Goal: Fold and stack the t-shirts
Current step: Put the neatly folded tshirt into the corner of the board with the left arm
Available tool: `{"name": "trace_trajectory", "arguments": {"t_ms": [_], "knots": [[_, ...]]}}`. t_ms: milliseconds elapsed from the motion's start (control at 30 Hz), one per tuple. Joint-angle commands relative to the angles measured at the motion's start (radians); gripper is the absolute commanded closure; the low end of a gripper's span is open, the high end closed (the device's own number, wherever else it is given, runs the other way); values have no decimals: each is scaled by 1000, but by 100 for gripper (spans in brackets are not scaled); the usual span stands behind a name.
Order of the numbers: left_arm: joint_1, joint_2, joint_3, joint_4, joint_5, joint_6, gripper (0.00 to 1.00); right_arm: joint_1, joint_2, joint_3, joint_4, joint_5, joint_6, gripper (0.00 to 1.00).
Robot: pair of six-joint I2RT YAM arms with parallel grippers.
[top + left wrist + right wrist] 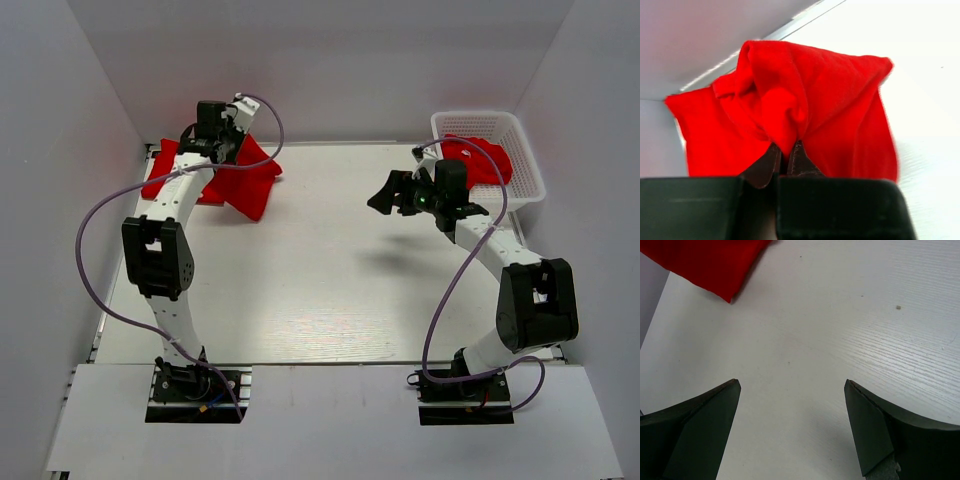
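Nearest of the working parts, on the right, the right pincer (pixel 792 384) hangs above the bare table (pixel 320 290). Its fingers are spread wide with nothing between them, and it points left toward the middle. That pose reads as waiting. From there it is free to help spread cloth or to turn back to the basket for more.

Farther off, in the far left corner, lie the shirts (pixel 240 180). They form a flat, folded red pile rather than a crumpled heap, and I cannot tell how many are in it. The left pincer (pixel 786 152) is pressed together on a fold of another shirt. In the left wrist view the fabric drapes away on both sides of the fingers, so the pinched part seems raised off the table. Holding it by one fold like this would probably let the folded shirt be laid onto the pile.

At the far right stands the basket (pixel 528 170), white mesh, close to the right wall. One more shirt (pixel 480 158) lies bunched inside it, unfolded. As I judge it, a neat stack exists already and much of the task is done.
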Motion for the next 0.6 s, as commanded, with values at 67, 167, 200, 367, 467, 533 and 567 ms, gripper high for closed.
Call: {"name": "trace_trajectory", "arguments": {"t_ms": [67,167,200,367,467,533,567], "knots": [[36,-53,98,-1,44,78,100,-3,-36,-5,32,43,13,10],[59,-31,163,-34,53,78,100,-4,-33,-1,33,54,19,10],[59,-31,177,-34,53,78,100,-3,-30,9,29,56,19,10],[88,-2,244,-55,40,87,100,-3,-2,30,26,43,34,10],[109,-2,258,-44,53,87,100,0,14,48,20,37,42,10],[119,-2,258,-44,63,87,100,0,30,61,17,34,48,10],[128,-2,249,-29,63,87,100,0,34,71,15,33,52,10]]}}
